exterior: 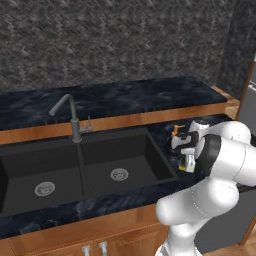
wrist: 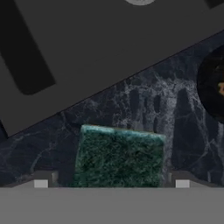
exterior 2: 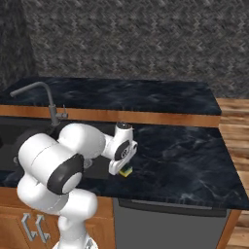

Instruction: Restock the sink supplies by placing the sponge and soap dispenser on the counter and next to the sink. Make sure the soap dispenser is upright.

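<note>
Behind my work spot rises a dark grey herringbone-tiled wall [exterior: 125, 40]; below, wooden cabinet doors [exterior: 95, 245] with silver handles.

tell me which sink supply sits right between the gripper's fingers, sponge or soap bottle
The sponge, green side up on the counter, between the open fingertips. The soap bottle stands off to one side.

Dark blue-black marbled stone counter [exterior 2: 185, 160]: polished look, pale veins, faint sheen; warm brown wooden edge with visible grain. Black rectangular double-basin sink [exterior: 125, 160]: matt, smooth walls, round silver metal drains. Grey curved gooseneck faucet [exterior: 70, 112]: dull metal. Flat yellow sponge [wrist: 118, 159]: dark green scrubbing layer on top, coarse and fibrous. Far wall [exterior: 115, 40]: grey herringbone tile, rough, matt. White robot arm [exterior: 210, 175]: glossy plastic shell, dark joints.
</note>
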You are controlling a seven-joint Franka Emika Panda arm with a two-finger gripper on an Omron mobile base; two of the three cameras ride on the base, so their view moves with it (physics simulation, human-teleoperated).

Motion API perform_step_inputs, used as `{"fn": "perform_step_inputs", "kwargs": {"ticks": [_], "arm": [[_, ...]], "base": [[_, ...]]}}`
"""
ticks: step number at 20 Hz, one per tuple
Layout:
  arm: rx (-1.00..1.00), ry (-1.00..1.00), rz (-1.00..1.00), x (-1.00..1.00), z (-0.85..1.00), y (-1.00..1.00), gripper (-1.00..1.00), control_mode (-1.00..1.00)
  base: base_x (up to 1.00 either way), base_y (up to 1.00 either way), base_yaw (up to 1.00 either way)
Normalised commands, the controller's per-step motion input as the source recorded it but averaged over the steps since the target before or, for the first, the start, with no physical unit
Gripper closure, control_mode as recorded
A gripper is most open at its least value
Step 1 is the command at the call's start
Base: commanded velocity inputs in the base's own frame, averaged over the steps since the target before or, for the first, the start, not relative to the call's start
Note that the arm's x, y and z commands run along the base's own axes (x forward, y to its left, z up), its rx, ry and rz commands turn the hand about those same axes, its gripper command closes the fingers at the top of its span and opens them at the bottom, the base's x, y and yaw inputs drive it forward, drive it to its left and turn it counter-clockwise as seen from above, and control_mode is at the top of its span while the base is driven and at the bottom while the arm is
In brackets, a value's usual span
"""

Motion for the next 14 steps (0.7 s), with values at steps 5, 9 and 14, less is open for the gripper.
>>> {"fn": "perform_step_inputs", "kwargs": {"ticks": [5, 9, 14], "arm": [[0.0, -0.05, -0.04, -0.3, 0.56, -0.13, -1.0, -1.0], [0.0, -0.1, -0.09, -0.47, 0.65, -0.12, -1.0, -1.0], [0.0, -0.09, -0.11, -0.76, 0.64, -0.01, -1.0, -1.0]], "base": [[0.0, 0.0, 0.0], [0.0, 0.0, 0.0], [0.0, 0.0, 0.0]]}}
